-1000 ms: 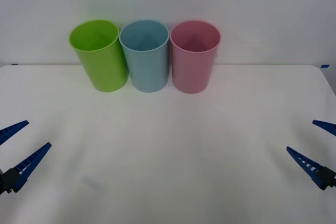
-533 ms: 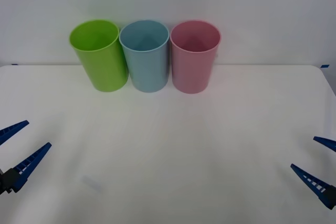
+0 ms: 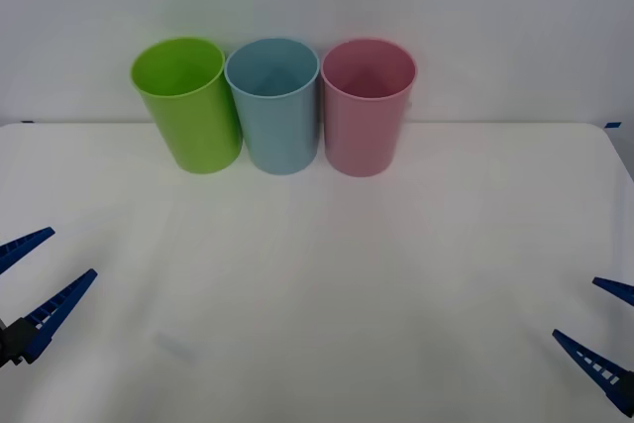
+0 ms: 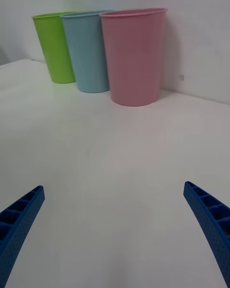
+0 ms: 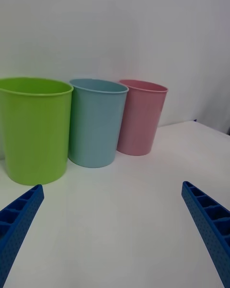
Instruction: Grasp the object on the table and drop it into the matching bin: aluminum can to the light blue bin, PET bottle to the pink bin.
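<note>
Left gripper (image 3: pixel 28 270) and right gripper (image 3: pixel 606 329) spread wide, holding nothing, well above table (image 3: pixel 317 284). Lime green bin (image 3: pixel 186 103), light blue bin (image 3: pixel 274 104), pink bin (image 3: pixel 367 106) in row at far edge.

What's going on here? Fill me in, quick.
Nothing is being handled right now. Three bins stand in a row at the back of the white table: the lime green bin, the light blue bin and the pink bin. The left gripper sits open, raised at the table's left edge. The right gripper is open too, raised at the right edge. No bottle or can lies on the tabletop.
</note>
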You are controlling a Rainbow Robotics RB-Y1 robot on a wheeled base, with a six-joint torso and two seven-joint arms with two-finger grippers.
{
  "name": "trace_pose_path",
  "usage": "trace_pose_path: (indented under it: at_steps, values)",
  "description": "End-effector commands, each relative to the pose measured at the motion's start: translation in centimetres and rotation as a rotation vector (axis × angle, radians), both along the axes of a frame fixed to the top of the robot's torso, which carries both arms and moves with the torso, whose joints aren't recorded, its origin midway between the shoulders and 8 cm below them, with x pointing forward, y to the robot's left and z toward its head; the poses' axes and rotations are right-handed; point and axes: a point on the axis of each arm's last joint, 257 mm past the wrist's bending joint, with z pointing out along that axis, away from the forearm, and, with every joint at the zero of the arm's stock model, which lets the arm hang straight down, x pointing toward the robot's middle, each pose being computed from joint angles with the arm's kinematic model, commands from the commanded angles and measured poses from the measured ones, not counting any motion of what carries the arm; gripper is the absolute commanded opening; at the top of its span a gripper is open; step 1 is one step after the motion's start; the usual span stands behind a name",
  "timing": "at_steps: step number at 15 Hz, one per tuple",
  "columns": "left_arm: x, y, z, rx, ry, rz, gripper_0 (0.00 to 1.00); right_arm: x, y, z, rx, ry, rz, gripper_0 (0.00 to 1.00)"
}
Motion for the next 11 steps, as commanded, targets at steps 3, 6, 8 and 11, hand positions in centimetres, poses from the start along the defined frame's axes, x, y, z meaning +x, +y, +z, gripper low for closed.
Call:
trace_pose_path:
  at_steps: [3,6,8,11]
  values:
    - [0.0,0.0,0.0,0.000,0.000,0.000,1.00,-1.0,0.3,-0.8,0.006,0.014,0.001,1.00]
    - [0.0,0.0,0.0,0.000,0.000,0.000,1.00,-1.5,0.6,-0.9,0.011,0.015,0.015,1.00]
    - [0.0,0.0,0.0,0.000,0.000,0.000,1.00,-1.8,0.9,-1.0,0.015,0.015,0.022,1.00]
    - [0.0,0.0,0.0,0.000,0.000,0.000,1.00,-1.8,0.9,-1.0,0.015,0.015,0.022,1.00]
